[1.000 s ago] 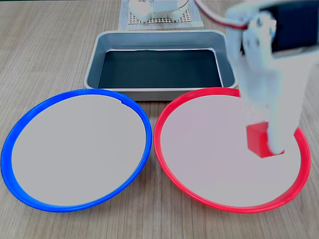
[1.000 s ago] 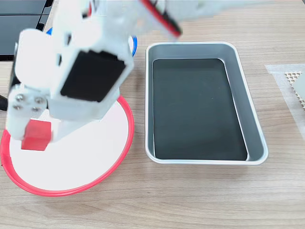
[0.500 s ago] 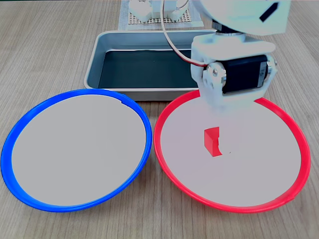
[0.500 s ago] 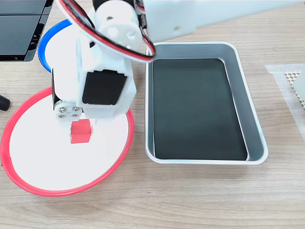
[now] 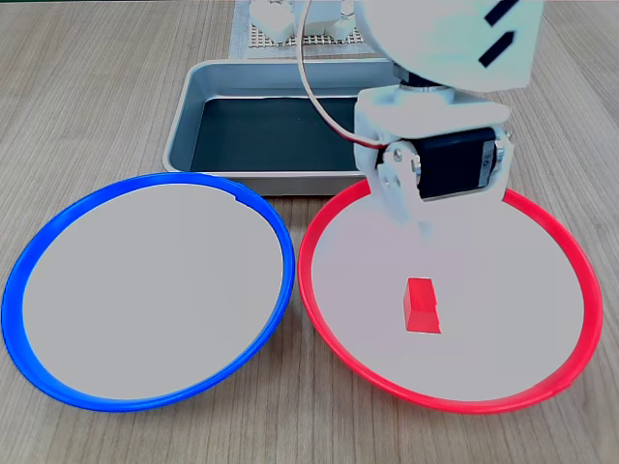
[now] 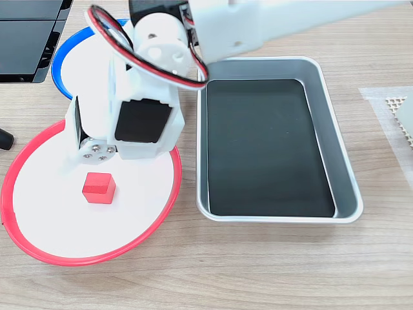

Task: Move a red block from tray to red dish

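**Red block down on the red dish, arm hanging over the far edge**

The red block [image 5: 421, 306] lies flat on the pale centre of the red dish [image 5: 329, 319], free of the arm and well inside the rim. In a fixed view it sits just right of the dish's middle, on the near side of the white arm. The tray [image 6: 322, 103] holds nothing on its dark bottom, so by my reading the move is essentially complete and the step in hand is the retreat.

To do that well, the arm should lift straight up before it swings away toward the tray, so nothing drags across the cube or nudges it toward the rim. The jaws [image 6: 80, 165] are tucked under the motor housing; they stand released, and they hold nothing, since the block rests apart from them.

The block itself is a small bright red cube with plain smooth faces and crisp edges, tiny against the dish. It looks light and hard, likely to slide on the smooth plate if bumped. The blue dish [image 5: 58, 222] sits just left, bare on the wooden table [image 5: 97, 77]
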Robot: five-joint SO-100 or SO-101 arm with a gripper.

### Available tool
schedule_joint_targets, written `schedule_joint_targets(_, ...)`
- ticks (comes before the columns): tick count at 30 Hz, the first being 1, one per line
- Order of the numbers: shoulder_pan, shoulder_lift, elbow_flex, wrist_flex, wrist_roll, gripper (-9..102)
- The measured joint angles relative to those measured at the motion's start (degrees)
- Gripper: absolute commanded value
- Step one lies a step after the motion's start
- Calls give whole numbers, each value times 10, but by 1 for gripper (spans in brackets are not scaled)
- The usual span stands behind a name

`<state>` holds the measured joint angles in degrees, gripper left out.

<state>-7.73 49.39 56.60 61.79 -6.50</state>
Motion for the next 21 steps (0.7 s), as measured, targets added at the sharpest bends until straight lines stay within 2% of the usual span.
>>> schedule_joint_targets(6,0,81,36,-54,40,30)
schedule_joint_targets(10,0,168,80,-93,84,16)
schedule_joint_targets(13,0,250,145,-129,111,0)
schedule_joint_targets(17,11,367,244,-171,149,0)
schedule_joint_targets(21,60,519,410,-292,192,0)
